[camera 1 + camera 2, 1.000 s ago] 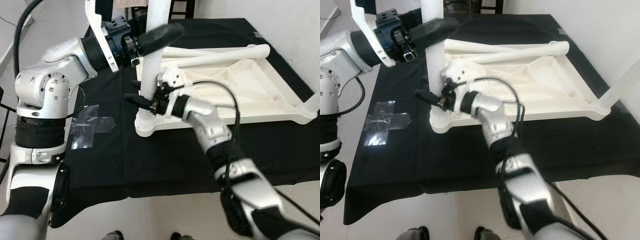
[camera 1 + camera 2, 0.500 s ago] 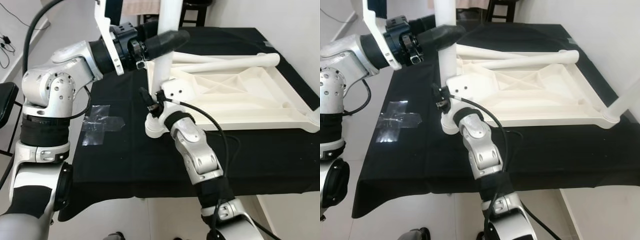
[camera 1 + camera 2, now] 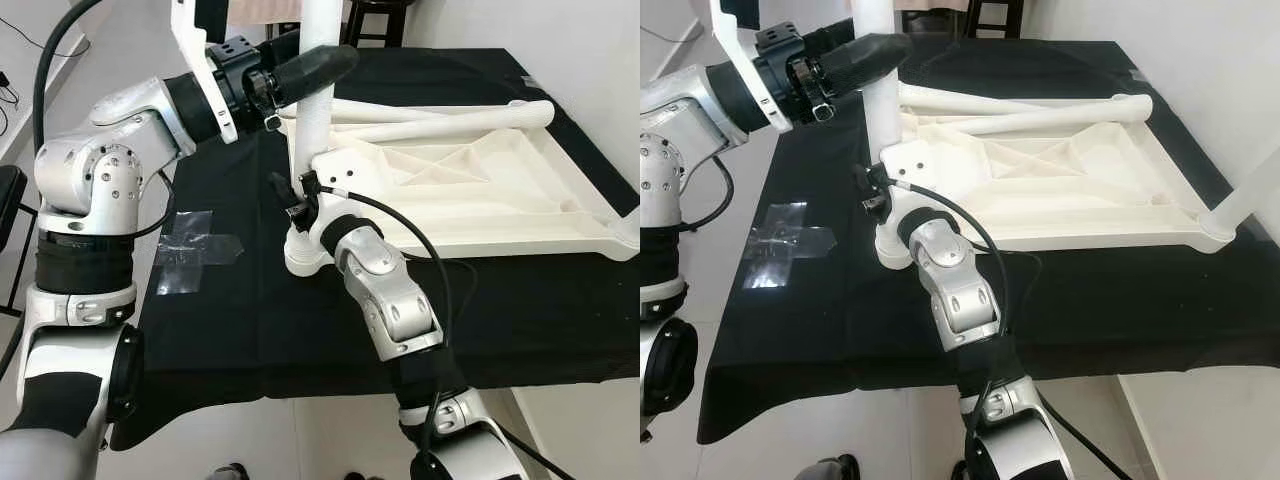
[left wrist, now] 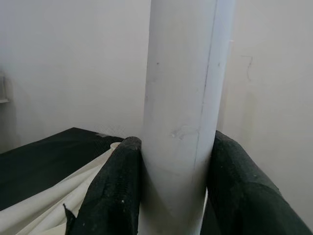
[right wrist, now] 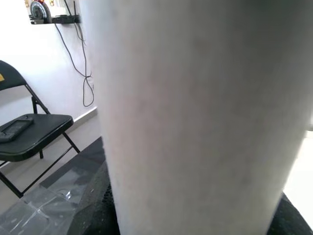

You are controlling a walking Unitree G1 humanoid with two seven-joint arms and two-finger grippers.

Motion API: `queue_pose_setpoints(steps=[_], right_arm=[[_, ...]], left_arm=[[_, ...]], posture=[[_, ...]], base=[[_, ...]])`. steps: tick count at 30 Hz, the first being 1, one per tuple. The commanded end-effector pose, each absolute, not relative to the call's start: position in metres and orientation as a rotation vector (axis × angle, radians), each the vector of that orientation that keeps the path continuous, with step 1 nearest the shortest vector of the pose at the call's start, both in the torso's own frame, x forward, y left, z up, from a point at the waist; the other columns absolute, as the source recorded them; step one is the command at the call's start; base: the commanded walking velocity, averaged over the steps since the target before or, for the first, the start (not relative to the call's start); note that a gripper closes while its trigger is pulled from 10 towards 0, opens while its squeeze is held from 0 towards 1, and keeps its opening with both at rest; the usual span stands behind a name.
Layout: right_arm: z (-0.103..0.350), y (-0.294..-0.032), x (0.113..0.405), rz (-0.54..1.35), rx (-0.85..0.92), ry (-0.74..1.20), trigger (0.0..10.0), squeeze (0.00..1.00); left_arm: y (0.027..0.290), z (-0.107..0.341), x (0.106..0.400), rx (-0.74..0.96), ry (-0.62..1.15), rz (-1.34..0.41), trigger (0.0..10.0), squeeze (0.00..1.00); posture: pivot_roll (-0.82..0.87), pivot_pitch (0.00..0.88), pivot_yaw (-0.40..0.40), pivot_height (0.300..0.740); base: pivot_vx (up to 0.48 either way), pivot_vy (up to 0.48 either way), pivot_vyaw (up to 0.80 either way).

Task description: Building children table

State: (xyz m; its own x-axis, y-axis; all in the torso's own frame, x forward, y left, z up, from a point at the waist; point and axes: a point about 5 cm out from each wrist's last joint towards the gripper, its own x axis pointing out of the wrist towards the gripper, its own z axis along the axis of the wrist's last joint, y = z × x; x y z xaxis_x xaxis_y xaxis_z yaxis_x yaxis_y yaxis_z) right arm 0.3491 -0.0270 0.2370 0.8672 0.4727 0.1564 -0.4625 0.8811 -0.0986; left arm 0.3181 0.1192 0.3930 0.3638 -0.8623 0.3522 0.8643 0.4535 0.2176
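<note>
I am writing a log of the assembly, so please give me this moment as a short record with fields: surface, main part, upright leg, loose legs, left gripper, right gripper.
surface: black cloth over a table
main part: white tabletop, lying upside down with its ribs showing
upright leg: white leg, standing in the near left corner socket
loose legs: two white legs lying across the tabletop's far side
left gripper: left gripper shut on the leg, high up
right gripper: right gripper at the leg's base, near the socket

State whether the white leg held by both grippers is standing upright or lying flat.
Upright. The white leg rises vertically from the corner socket of the upturned tabletop, with the left gripper clamped higher up and the right gripper near its base.
</note>
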Motion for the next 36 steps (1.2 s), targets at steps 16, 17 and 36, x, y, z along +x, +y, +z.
queue_pose_setpoints(steps=[16, 17, 36], right_arm=[[0.198, -0.039, 0.358, 0.405, -0.037, 0.063, 10.0, 0.00], [0.198, -0.040, 0.359, 0.402, -0.039, 0.067, 10.0, 0.00], [0.275, -0.059, 0.380, 0.996, -0.094, -0.266, 10.0, 0.00]], left_arm=[[0.108, 0.392, 0.317, 0.001, -0.431, -1.203, 0.0, 0.00], [0.107, 0.392, 0.317, 0.000, -0.430, -1.204, 0.0, 0.00], [0.100, 0.395, 0.316, 0.000, -0.426, -1.245, 0.0, 0.00]], posture=[[0.15, 0.212, -0.076, 0.740], [0.15, 0.212, -0.076, 0.740], [0.15, 0.228, -0.076, 0.740]], base=[[0.000, 0.000, 0.00], [0.000, 0.000, 0.00], [0.000, 0.000, 0.00]])
